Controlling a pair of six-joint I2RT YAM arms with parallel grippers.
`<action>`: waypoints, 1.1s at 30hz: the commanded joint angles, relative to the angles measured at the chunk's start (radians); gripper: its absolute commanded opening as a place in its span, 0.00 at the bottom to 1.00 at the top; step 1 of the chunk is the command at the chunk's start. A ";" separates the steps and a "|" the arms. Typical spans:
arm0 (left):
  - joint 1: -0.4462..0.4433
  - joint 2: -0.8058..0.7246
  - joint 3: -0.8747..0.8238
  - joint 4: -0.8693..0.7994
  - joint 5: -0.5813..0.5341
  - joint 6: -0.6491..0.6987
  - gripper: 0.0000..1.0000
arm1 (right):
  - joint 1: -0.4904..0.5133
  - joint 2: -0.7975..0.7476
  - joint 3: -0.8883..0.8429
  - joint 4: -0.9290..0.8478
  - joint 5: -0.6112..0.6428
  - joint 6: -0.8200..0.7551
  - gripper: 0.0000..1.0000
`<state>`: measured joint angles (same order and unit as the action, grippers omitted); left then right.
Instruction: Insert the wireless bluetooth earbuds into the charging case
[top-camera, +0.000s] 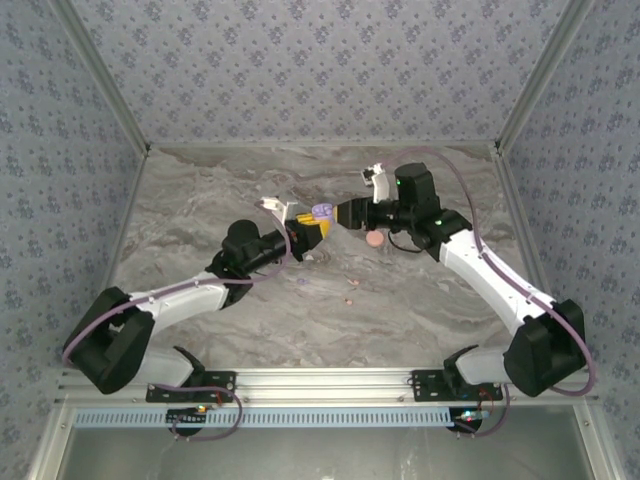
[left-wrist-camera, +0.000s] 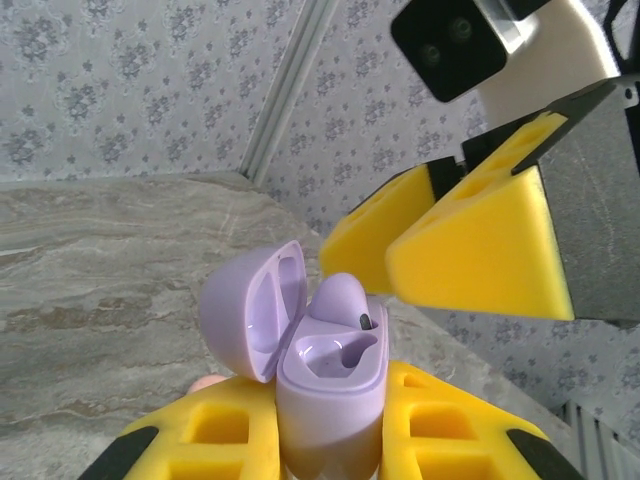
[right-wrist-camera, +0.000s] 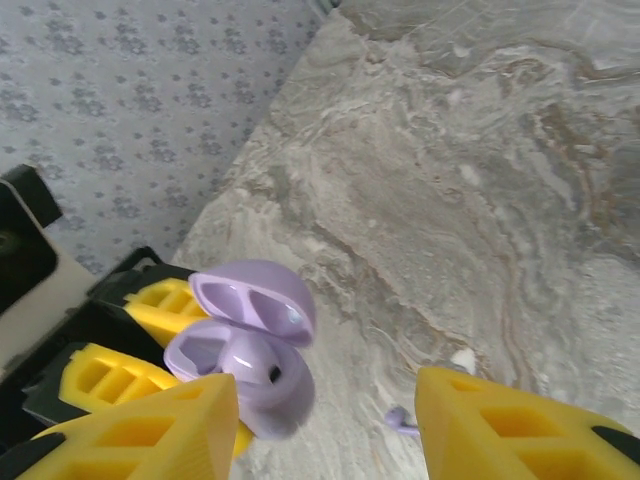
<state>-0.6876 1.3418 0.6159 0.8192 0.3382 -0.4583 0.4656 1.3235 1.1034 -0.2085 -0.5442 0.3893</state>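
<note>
The lilac charging case (left-wrist-camera: 330, 400) stands upright between the yellow fingers of my left gripper (left-wrist-camera: 328, 405), which is shut on it, with its lid (left-wrist-camera: 248, 310) hinged open. One lilac earbud (left-wrist-camera: 343, 297) sits in the far socket, and the near socket is hollow. My right gripper (right-wrist-camera: 328, 388) hovers just beyond the case (right-wrist-camera: 245, 365), jaws open with nothing between them. A second lilac earbud (right-wrist-camera: 401, 420) lies on the table below it. From above, both grippers (top-camera: 312, 228) (top-camera: 343, 213) meet at the case (top-camera: 322, 212) mid-table.
A salmon-pink round case (top-camera: 374, 240) lies on the marble table (top-camera: 200, 200) under the right arm. Tiny pink pieces (top-camera: 348, 298) and the loose lilac earbud (top-camera: 302, 281) lie nearer the front. Patterned walls (top-camera: 300, 60) close in three sides.
</note>
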 joint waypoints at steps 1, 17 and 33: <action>-0.003 -0.075 0.014 -0.115 -0.050 0.078 0.18 | 0.003 -0.033 0.038 -0.117 0.126 -0.063 0.53; 0.061 -0.327 -0.004 -0.564 -0.190 0.226 0.19 | 0.052 0.150 -0.027 -0.204 0.231 -0.110 0.55; 0.125 -0.478 -0.023 -0.719 -0.231 0.241 0.20 | 0.262 0.538 0.177 -0.214 0.188 -0.178 0.54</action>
<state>-0.5682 0.8879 0.5968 0.1280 0.1303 -0.2409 0.6971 1.8294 1.2194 -0.3943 -0.3401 0.2527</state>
